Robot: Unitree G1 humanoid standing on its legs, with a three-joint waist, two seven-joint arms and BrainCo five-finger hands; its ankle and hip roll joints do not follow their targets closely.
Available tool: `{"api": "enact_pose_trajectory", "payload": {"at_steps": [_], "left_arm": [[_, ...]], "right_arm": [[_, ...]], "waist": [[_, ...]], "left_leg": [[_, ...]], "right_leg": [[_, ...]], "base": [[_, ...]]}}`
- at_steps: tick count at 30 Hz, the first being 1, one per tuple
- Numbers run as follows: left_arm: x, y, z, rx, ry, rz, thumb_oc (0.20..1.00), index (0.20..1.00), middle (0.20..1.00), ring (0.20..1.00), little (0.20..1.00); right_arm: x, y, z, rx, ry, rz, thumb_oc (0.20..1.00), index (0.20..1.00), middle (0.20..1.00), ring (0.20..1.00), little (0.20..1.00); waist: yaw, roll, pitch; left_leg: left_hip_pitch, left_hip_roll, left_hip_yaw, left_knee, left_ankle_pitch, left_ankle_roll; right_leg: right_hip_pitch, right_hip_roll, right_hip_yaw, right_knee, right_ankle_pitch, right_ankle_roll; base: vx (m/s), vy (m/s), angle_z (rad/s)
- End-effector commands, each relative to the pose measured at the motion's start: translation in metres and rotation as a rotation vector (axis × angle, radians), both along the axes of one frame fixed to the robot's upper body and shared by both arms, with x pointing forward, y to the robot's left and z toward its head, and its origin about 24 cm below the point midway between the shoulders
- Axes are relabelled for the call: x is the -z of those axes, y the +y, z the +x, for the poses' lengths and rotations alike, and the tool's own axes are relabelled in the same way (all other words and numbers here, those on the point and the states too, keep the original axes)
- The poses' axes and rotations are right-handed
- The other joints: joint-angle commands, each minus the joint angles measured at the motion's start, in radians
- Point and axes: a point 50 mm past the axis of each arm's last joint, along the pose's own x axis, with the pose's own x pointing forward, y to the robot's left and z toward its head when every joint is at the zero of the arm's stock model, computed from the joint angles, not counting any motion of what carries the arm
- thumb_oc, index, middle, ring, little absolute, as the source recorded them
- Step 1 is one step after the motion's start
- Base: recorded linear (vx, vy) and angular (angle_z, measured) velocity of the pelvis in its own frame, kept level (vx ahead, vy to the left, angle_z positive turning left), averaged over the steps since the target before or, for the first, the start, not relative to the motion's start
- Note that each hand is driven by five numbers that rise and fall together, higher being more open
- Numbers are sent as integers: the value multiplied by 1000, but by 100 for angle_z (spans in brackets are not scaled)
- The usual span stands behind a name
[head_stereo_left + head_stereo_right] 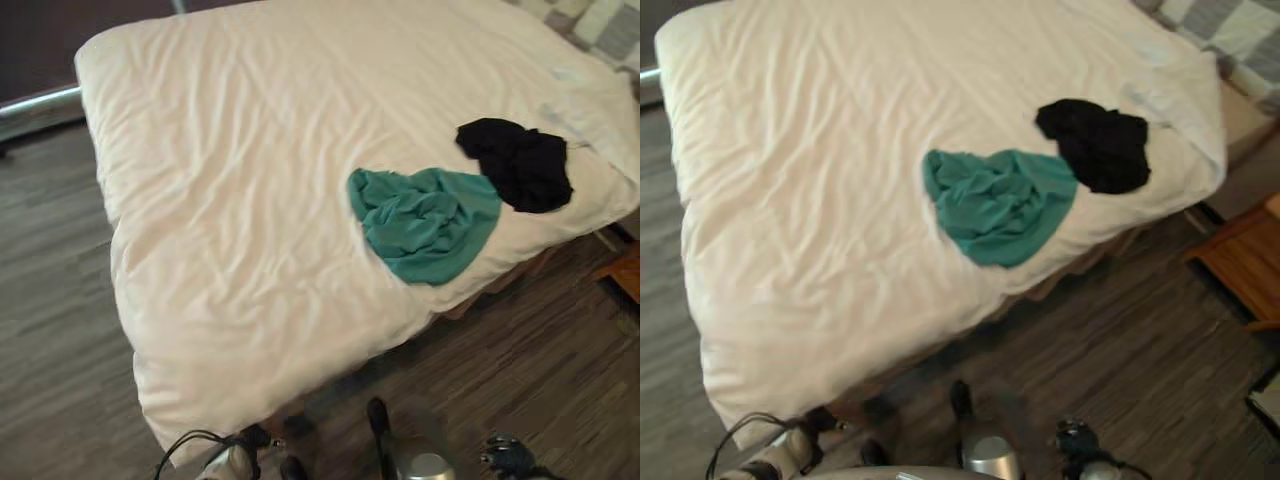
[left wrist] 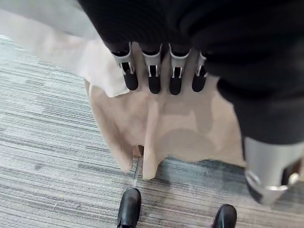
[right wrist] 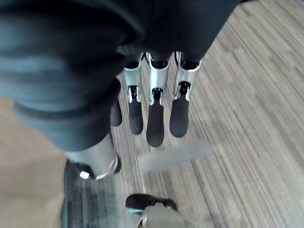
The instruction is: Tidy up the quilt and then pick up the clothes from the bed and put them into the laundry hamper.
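A white quilt (image 1: 260, 180) lies spread over the bed, lightly wrinkled, and hangs over the near edge. On its right part lies a crumpled teal garment (image 1: 425, 220). A crumpled black garment (image 1: 518, 162) lies just beyond it, touching its far right side. My left hand (image 2: 153, 71) hangs low with its fingers straight, in front of the quilt's corner (image 2: 102, 71) and the beige bed skirt (image 2: 180, 128), touching neither. My right hand (image 3: 156, 109) hangs over the wooden floor with straight fingers and holds nothing. Both hands are well short of the clothes.
A wooden bedside table (image 1: 1245, 260) stands on the floor past the bed's right corner. Checked pillows (image 1: 1230, 20) lie at the bed's far right end. Grey-brown wooden floor (image 1: 50, 300) runs along the left and near sides of the bed.
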Motion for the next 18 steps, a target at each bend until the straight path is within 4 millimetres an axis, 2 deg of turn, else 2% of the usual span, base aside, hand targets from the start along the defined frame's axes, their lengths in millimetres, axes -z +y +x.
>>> {"api": "enact_pose_trajectory", "payload": {"at_steps": [1,2,3,4,5,6,7,8,9,11,12,15,16,18], "left_arm": [[-7,-5,22,20,-47,-22,1000,1000,1000,1000,1000],[-6,-3,18,27,-43,-24,1000,1000,1000,1000,1000],[-6,-2,17,27,-42,-23,1000,1000,1000,1000,1000],[-6,-1,16,14,-37,-35,1000,1000,1000,1000,1000],[-6,-1,16,14,-37,-35,1000,1000,1000,1000,1000],[-8,-2,21,17,-59,-43,1000,1000,1000,1000,1000],[-11,-5,27,24,-90,-52,1000,1000,1000,1000,1000],[-14,-6,32,9,-120,-67,1000,1000,1000,1000,1000],[-18,-8,38,-9,-164,-85,1000,1000,1000,1000,1000],[-27,-9,53,-63,-245,-116,1000,1000,1000,1000,1000],[-29,-13,58,-59,-262,-129,1000,1000,1000,1000,1000],[-31,-28,66,5,-275,-121,1000,1000,1000,1000,1000],[-26,-30,60,66,-237,-89,1000,1000,1000,1000,1000],[-13,-26,41,133,-119,-40,1000,1000,1000,1000,1000]], "right_arm": [[-3,-2,12,-70,-8,-31,1000,1000,1000,1000,1000],[4,-2,-4,-55,53,-30,1000,1000,1000,1000,1000],[4,-2,-4,-55,54,-29,1000,1000,1000,1000,1000],[7,-9,-17,-66,115,-57,1000,1000,1000,1000,1000],[7,-9,-17,-66,115,-57,1000,1000,1000,1000,1000],[7,-13,-17,-97,135,-85,1000,1000,1000,1000,1000],[6,-16,-15,-135,141,-113,1000,1000,1000,1000,1000],[5,-18,-13,-156,147,-130,1000,1000,1000,1000,1000],[4,-22,-10,-178,149,-156,1000,1000,1000,1000,1000],[1,-23,-2,-220,137,-179,1000,1000,1000,1000,1000],[0,-22,2,-227,126,-181,1000,1000,1000,1000,1000],[-5,-17,20,-287,63,-189,1000,1000,1000,1000,1000],[-8,-15,27,-311,36,-195,1000,1000,1000,1000,1000],[-10,-14,32,-337,16,-192,1000,1000,1000,1000,1000]], "waist": [[19,22,-1],[16,10,-23],[20,10,-24],[29,9,-31],[32,10,-29],[44,4,-13],[62,-11,-2],[82,-19,2],[105,-29,10],[136,-28,27],[143,-24,31],[166,-9,33],[166,-6,32],[159,16,27]], "left_leg": [[24,-26,-53,4,-6,11],[30,-26,-30,74,-29,17],[28,-20,-28,85,-34,14],[6,13,-28,258,-3,-11],[2,21,-27,271,-7,-17],[-38,51,-80,404,45,-36],[-84,45,-133,485,98,-22],[-144,3,-225,553,76,-7],[-200,-69,-322,571,43,14],[-234,-135,-441,522,-21,26],[-240,-137,-473,483,-31,28],[-229,-180,-633,271,-44,28],[-236,-176,-652,227,-22,26],[-234,-153,-621,155,1,35]], "right_leg": [[18,-191,-145,316,-226,73],[60,-142,-116,221,-255,33],[64,-137,-114,213,-253,30],[96,-96,-64,151,-268,-2],[97,-90,-61,149,-268,-6],[119,-68,-28,128,-270,-32],[133,-62,-8,100,-255,-52],[141,-54,31,71,-251,-56],[144,-60,86,57,-241,-51],[154,-60,190,39,-234,-22],[157,-63,219,29,-232,-13],[170,-42,345,2,-232,5],[171,-37,377,-1,-235,6],[181,-26,405,8,-262,6]], "base": [[154,-183,-152],[117,-179,-98],[272,-252,-142],[173,-130,-108],[251,-208,-137],[78,-149,-106],[128,-151,-160],[102,-28,-149],[150,54,-188],[193,151,-203],[271,211,-197],[292,219,-159],[301,247,-218],[282,255,-176]]}}
